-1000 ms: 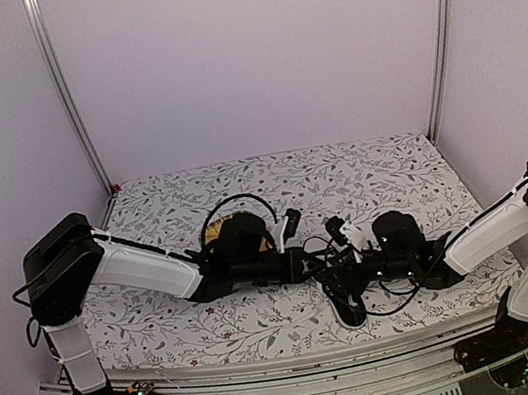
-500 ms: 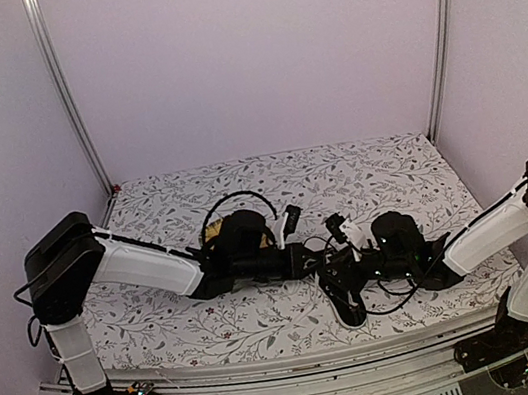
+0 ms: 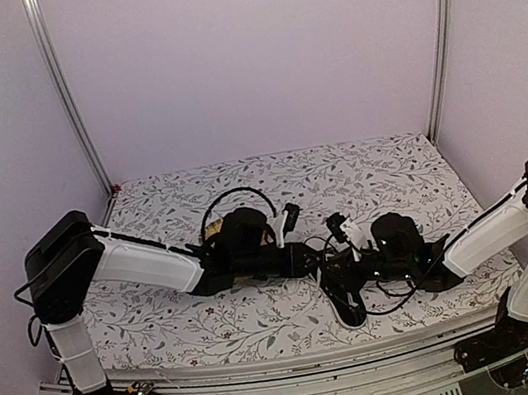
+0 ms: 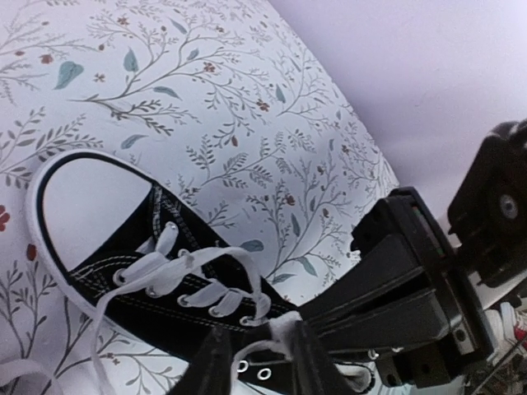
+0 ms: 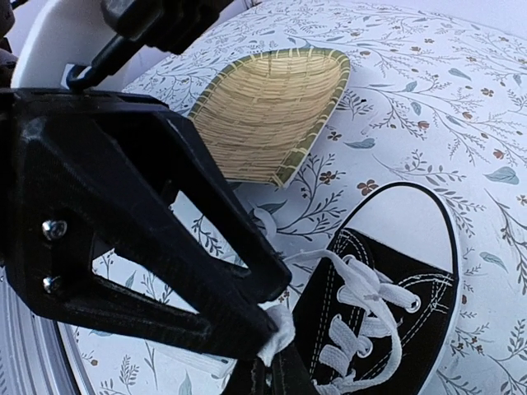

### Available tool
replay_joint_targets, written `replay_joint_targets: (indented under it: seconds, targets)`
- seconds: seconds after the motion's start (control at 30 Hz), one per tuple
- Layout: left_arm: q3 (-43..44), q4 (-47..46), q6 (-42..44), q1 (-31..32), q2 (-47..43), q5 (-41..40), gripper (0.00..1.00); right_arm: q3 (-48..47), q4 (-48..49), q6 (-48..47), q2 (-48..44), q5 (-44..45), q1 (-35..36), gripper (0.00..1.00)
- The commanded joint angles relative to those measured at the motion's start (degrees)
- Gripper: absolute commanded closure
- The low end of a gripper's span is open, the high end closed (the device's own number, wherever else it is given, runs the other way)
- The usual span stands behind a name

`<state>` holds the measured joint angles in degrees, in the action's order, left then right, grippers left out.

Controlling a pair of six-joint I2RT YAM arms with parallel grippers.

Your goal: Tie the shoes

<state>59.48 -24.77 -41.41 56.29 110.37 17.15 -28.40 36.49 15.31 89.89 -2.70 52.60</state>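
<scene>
The black shoe (image 3: 343, 300) with its white toe cap lies near the table's front edge, between the two arms. In the right wrist view the shoe (image 5: 412, 234) points its toe away, its white laces loose. My right gripper (image 5: 276, 360) is shut on a bunched bit of white lace (image 5: 277, 325). My left gripper (image 4: 262, 339) hovers over the shoe (image 4: 90, 214) at the eyelets, jaws a little apart, with the lace (image 4: 282, 325) lying against one finger. Seen from above, the left gripper (image 3: 312, 258) and right gripper (image 3: 341, 268) almost touch tip to tip.
A yellow woven basket (image 5: 272, 107) lies just beyond the shoe's toe; from above the basket (image 3: 211, 233) is mostly hidden behind the left wrist. The table (image 3: 382, 173) wears a floral cloth. Black cables loop over both wrists.
My right gripper has closed on the lace. My left gripper, shut a second ago, has parted its jaws slightly. Both wrists have edged closer together over the shoe.
</scene>
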Motion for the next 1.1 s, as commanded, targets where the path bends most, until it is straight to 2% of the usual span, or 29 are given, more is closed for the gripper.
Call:
replay_joint_targets:
  seconds: [0.0, 0.07, 0.2, 0.43, 0.7, 0.77, 0.87, 1.07]
  targets:
    - [0.5, 9.9, 6.5, -0.3, -3.1, -5.8, 0.68, 1.6, 3.8, 2.6, -1.9, 2.4, 0.2, 0.98]
    - [1.8, 15.2, 8.0, -0.4, -2.5, -8.9, 0.68, 2.2, 3.9, 3.1, -2.3, 2.7, 0.2, 0.98]
    - [4.1, 22.2, 9.5, -0.5, 0.0, -12.6, 0.74, 2.8, 3.8, 4.0, -2.7, 2.7, 0.2, 0.98]
    - [6.1, 26.4, 9.7, -0.2, 3.7, -17.1, 0.76, 2.7, 4.2, 4.6, -2.5, 2.4, 0.2, 0.98]
    - [8.1, 28.3, 9.8, 0.4, 7.4, -18.9, 0.7, 2.4, 4.4, 3.5, -2.6, -0.8, 0.1, 0.98]
    - [8.2, 28.3, 9.7, 0.5, 7.9, -19.1, 0.76, 2.2, 4.4, 3.3, -2.7, -1.7, 0.2, 0.98]
    - [7.6, 28.3, 9.3, 0.5, 7.5, -20.2, 0.98, 1.2, 3.9, 3.7, -2.7, -2.6, 0.3, 0.98]
    - [3.0, 23.8, 9.8, 0.4, 3.0, -20.5, 1.0, -2.8, 1.2, 5.4, -1.4, -1.3, 1.4, 0.98]
